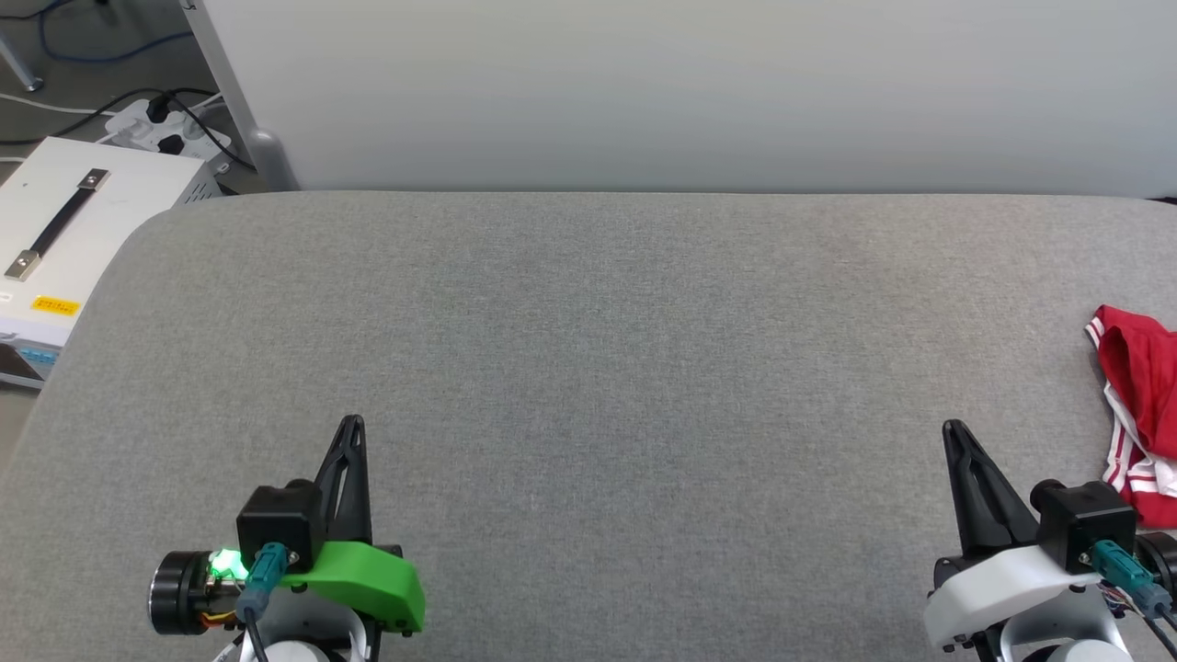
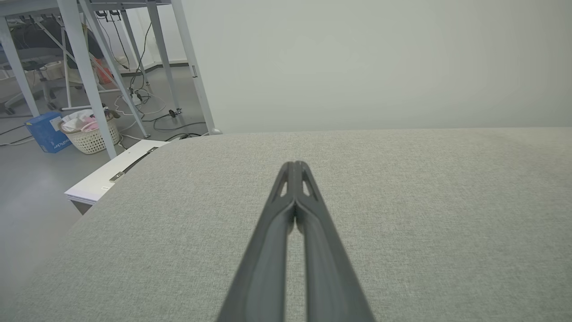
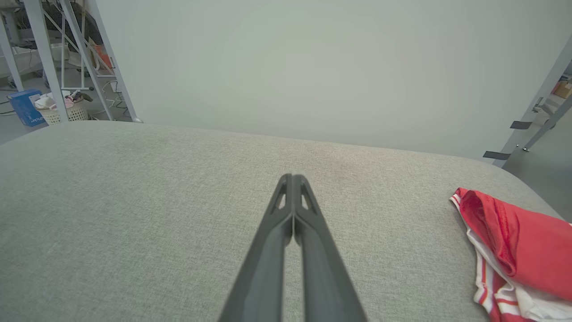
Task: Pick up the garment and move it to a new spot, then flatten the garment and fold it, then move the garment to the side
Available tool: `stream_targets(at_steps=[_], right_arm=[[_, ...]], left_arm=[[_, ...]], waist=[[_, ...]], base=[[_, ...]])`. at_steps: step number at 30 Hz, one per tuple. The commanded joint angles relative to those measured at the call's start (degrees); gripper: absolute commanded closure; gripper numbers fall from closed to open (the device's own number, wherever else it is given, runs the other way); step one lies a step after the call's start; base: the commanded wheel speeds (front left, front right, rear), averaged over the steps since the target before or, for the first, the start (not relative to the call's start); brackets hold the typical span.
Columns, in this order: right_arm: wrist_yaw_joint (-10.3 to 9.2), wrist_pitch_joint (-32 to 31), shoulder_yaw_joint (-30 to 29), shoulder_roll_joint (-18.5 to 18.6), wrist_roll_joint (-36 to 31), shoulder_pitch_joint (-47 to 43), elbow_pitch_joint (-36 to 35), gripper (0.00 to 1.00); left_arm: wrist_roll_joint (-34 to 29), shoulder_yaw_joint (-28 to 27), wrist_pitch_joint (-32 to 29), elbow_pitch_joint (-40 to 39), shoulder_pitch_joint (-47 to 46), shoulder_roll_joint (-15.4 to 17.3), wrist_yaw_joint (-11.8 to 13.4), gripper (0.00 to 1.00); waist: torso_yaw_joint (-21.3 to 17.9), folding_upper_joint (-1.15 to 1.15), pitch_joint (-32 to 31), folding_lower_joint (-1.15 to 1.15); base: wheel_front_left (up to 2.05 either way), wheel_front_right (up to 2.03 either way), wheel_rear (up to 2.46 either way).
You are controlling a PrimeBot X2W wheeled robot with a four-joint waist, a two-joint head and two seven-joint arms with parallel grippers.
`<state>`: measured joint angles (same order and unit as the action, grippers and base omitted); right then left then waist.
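Left gripper: the left gripper [image 1: 352, 428] sits low at the near left of the grey worktop [image 1: 588, 349], with its long dark fingers pointing toward the far side. Its jaws are pressed together on nothing, as the left wrist view [image 2: 295, 169] also shows.
Right gripper: the right gripper [image 1: 954, 432] takes the same pose at the near right. Its jaws are pressed together and empty [image 3: 292, 180].
Garment: the garment [image 1: 1140, 395] is red cloth with red-white striped trim, folded into a layered bundle at the right edge of the worktop [image 3: 518, 241]. The frame cuts part of it off, and no lettering shows.
Why placed so: both arms look parked at rest, judging by the matching poses. That leaves the middle of the worktop open, and flattening and folding would need that room.
Garment and jaws: it lies to the right of the right jaws, about level with their tips, near but not touching. It is well apart from the left jaws.
Stage: a folded bundle at the side fits a garment already set aside. The layered look suggests it is folded, though the cropped part leaves that open.
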<state>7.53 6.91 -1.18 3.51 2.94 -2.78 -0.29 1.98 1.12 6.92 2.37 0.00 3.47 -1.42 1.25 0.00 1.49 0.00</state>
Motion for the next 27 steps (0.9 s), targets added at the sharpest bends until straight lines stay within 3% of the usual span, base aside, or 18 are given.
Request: stream_targets(at_steps=[1,27], right_arm=[[-0.02,-0.4,0.2,-0.2,-0.5,1.1,0.1,1.0],[-0.03,-3.4,0.6,-0.4,-1.6,1.9,0.2,1.0]], left_arm=[[-0.4,-0.3,-0.4,-0.4,0.0,-0.3,0.4,1.0],[-1.1,-0.7,-3.4,-1.3,0.0,-0.4,0.9,1.0]], waist=[[0.0,0.0,0.0,0.0],[-0.6,0.0,-0.7,0.0]], base=[[0.0,0.0,0.0],[0.0,0.0,0.0]])
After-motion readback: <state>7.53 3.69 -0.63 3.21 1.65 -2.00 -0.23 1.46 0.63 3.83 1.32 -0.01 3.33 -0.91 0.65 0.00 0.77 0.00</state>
